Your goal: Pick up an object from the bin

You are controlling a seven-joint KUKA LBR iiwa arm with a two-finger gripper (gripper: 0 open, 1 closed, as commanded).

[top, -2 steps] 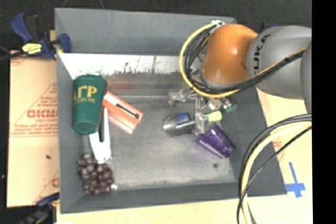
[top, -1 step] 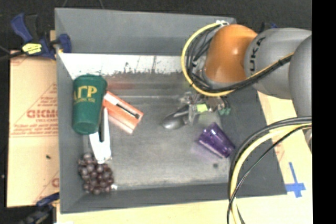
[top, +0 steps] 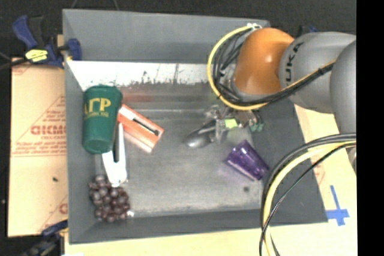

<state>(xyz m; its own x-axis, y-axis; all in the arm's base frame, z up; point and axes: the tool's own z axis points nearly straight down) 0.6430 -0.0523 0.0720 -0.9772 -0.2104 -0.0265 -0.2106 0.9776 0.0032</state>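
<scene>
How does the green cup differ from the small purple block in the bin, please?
The green cup is larger, with yellow lettering; the purple block is smaller and unmarked. The cup lies left in the bin; the block lies right, near the tool. Both rest on its floor.

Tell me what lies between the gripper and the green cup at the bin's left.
In the camera view, an orange box lies tilted beside the green cup; nearer the gripper is bare bin floor, then a grey shape I cannot identify.
</scene>
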